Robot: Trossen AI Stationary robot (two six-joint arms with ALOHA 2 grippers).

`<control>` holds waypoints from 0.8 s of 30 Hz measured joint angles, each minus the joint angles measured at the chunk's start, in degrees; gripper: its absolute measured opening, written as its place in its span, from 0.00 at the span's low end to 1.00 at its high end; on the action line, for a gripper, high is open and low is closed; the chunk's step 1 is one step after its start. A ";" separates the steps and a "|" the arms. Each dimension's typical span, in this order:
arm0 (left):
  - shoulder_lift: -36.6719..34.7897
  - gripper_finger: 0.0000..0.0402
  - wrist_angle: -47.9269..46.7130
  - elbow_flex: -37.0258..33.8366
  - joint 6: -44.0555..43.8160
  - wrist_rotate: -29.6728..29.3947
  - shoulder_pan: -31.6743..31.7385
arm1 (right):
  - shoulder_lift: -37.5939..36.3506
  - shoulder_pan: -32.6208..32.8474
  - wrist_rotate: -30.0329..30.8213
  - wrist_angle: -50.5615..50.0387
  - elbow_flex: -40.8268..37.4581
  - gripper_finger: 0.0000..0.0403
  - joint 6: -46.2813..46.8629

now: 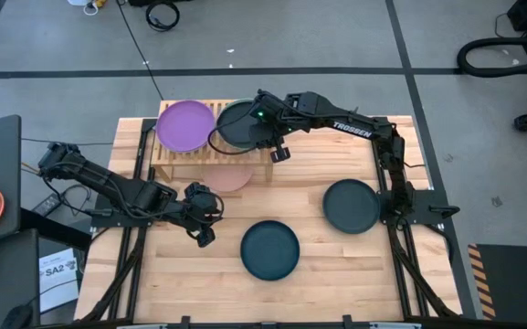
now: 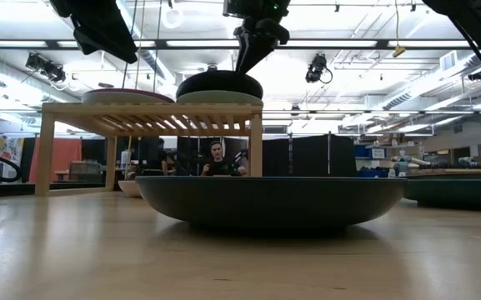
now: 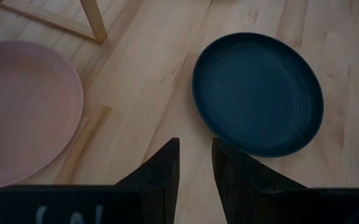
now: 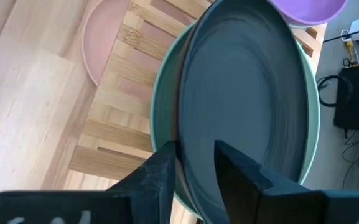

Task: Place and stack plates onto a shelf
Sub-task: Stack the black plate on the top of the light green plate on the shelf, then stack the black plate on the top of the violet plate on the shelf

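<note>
Shelf (image 1: 167, 155): purple plate (image 1: 185, 125) beside mint plate (image 4: 162, 99).
Right gripper (image 4: 195, 171): fingers straddle dark plate's (image 4: 247, 93) rim, loosening; release fully, lift straight.
Left gripper (image 3: 195, 165): slightly parted, empty, waiting near teal plate (image 3: 257, 93).

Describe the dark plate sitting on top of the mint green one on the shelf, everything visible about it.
The dark plate is round, matte and shallow with a raised rim, dark grey-teal in look. It sits tilted on a mint green plate, slightly off-centre so a mint crescent shows. Both sit on the slatted light-wood shelf, beside a purple plate. The right gripper straddles its rim, one finger on each side; whether they touch it is unclear.
</note>
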 joint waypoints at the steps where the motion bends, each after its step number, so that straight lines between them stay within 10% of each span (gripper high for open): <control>1: 0.00 0.25 -0.01 0.00 0.01 -0.02 -0.01 | -0.01 0.00 0.02 0.00 0.00 0.30 0.00; 24: 0.00 0.25 0.00 -0.02 0.01 -0.02 0.00 | -0.02 1.75 13.64 2.95 0.00 0.30 -0.22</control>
